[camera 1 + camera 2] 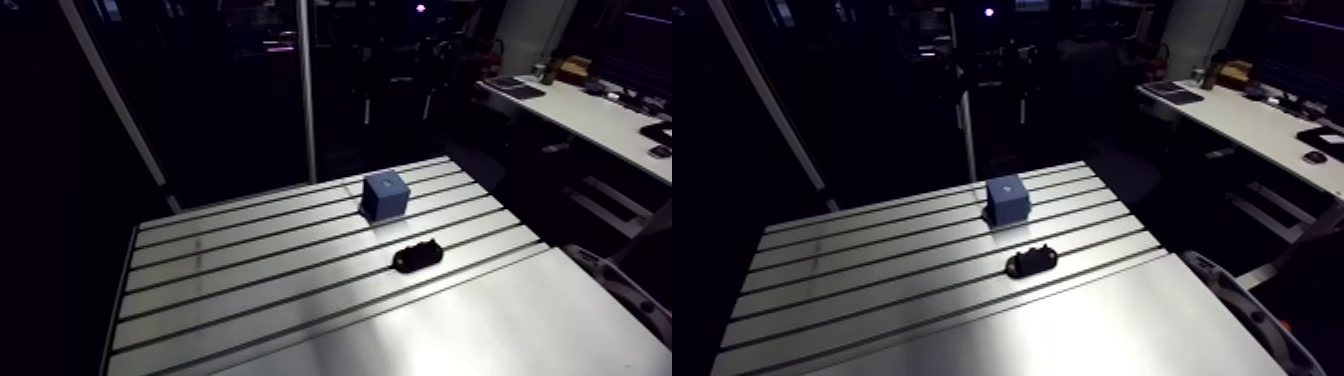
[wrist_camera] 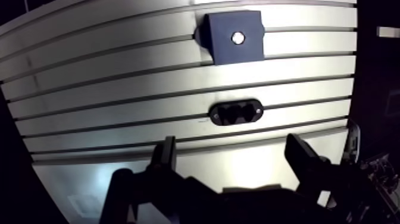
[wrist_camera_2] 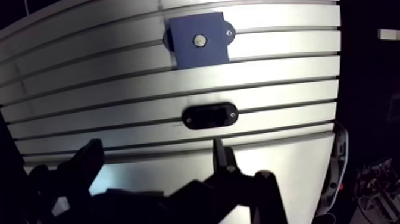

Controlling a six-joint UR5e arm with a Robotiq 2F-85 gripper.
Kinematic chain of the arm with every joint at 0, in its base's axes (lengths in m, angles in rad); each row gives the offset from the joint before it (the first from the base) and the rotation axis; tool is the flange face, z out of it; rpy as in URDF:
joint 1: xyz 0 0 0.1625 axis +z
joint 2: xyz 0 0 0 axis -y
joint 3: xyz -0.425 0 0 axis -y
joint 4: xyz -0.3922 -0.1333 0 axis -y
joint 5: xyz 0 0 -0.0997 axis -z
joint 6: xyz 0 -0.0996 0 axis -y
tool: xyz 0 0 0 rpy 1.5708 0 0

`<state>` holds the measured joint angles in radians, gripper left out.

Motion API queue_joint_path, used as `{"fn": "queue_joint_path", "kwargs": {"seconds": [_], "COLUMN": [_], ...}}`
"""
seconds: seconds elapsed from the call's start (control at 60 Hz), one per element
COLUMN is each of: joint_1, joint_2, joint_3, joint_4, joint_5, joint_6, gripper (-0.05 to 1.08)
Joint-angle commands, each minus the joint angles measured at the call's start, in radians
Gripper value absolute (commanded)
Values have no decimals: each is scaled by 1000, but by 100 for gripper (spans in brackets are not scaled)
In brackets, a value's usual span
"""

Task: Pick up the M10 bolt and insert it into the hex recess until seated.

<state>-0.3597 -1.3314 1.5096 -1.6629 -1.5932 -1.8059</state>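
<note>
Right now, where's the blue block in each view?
Arm view: the blue block sits on the table, toward its far edge, beyond the black oval piece.
Wrist view: the blue block lies ahead of the open gripper, past the black oval piece, with a light dot on its top face.
Shared landmark: the black oval piece, just nearer than the block in both.

We can see the dark oval part (image 2: 236, 112); the end effector (image 2: 232, 146) body and desk (image 2: 119, 77) run out of view.

The claw (image 2: 232, 149) points down, its two dark fingers (image 2: 166, 158) spread wide apart, with nothing held between them.
</note>
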Motion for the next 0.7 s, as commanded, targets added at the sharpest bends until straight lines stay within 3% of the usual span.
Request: {"fn": "queue_joint_path", "kwargs": {"seconds": [0.017,0.117,0.283,0.7], "joint_1": [73,113,170,168], "joint_2": [-225,-248,-270,-288], "joint_3": [30,40,35,54], "joint_4": [153,151,151,151], "joint_5": [14,27,64,57], "joint_6": [33,32,32,51], "gripper": [0,0,0,0]}}
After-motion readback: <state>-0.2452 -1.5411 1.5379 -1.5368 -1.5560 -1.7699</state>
